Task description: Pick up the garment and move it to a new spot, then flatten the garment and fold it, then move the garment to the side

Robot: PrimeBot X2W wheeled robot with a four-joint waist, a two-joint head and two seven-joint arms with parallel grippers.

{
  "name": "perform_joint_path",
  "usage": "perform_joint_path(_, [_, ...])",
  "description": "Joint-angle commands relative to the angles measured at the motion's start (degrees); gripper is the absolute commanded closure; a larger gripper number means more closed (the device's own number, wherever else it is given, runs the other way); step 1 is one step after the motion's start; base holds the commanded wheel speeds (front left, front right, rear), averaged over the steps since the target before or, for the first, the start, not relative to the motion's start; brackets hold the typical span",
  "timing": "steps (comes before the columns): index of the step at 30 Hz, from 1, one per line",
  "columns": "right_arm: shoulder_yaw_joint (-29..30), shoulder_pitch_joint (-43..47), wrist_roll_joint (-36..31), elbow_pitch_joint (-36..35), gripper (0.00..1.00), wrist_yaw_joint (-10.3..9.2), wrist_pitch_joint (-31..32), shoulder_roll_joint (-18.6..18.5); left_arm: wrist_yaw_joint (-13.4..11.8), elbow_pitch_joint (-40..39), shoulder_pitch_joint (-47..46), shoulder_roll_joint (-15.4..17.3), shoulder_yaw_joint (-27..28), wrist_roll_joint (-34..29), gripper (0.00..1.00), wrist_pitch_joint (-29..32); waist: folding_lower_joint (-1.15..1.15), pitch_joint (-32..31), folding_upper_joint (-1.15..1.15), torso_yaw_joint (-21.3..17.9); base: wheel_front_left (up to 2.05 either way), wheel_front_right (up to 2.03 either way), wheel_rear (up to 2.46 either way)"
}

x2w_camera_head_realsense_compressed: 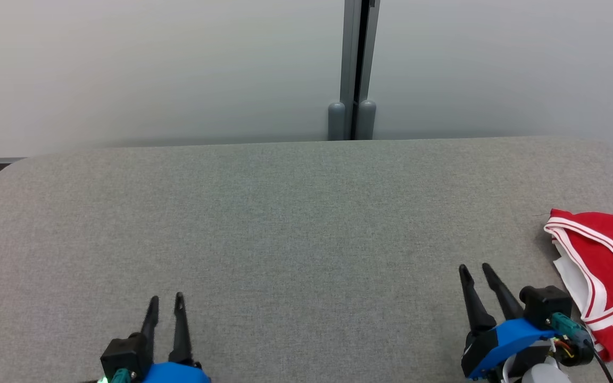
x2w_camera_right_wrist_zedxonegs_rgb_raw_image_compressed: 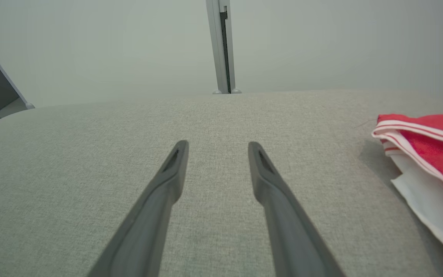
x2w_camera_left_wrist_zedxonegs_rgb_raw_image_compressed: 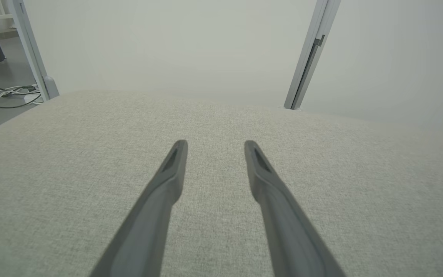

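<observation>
The garment is red with white striped trim and a white inner layer, lying bunched at the table's right edge; it also shows at the right of the right wrist view. My right gripper hovers just left of the garment, open and empty, apart from the cloth. The same fingers spread over bare table in the right wrist view. My left gripper is at the lower left, open with nothing between its fingers, far from the garment. Its wrist view shows the left gripper above bare grey cloth.
A grey fabric-covered table with rounded corners spans the head view. Pale wall panels with a grey vertical post stand behind it. Cables lie on the floor past the table's left end.
</observation>
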State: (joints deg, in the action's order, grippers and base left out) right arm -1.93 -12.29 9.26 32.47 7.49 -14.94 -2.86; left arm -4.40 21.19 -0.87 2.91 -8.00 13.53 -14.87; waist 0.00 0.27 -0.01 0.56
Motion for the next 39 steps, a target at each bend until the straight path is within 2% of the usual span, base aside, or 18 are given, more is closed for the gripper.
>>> perform_joint_path(1, [0.1, 0.0, 0.2, 0.2, 1.00, 0.00, 0.1, 0.0, 0.0, 0.2, 0.0, 0.0, 0.1, 0.2, 1.00, 0.1, 0.00, 0.0, 0.00, 0.0, 0.00, 0.00, 0.00])
perform_joint_path(4, [0.3, 0.5, 0.8, 1.3, 1.00, 0.00, 0.6, 0.1, 0.1, 1.4, 0.9, 0.0, 0.2, 0.9, 1.00, 0.5, 0.00, 0.0, 0.00, 0.0, 0.00, 0.00, 0.00])
perform_joint_path(20, [2.0, 1.7, 18.3, -3.0, 1.00, 0.00, 5.0, 0.1, 2.6, -0.5, -0.6, 0.0, 3.2, 17.4, 1.00, 4.9, 0.00, 0.0, 0.00, -0.1, 0.00, 0.00, 0.00])
perform_joint_path(39, [3.7, 2.9, 35.1, -7.2, 1.00, 0.00, 9.2, 0.0, 5.1, -2.3, -1.9, 0.0, 6.2, 33.3, 1.00, 9.1, 0.00, 0.0, 0.00, -0.2, 0.00, 0.00, 0.00])
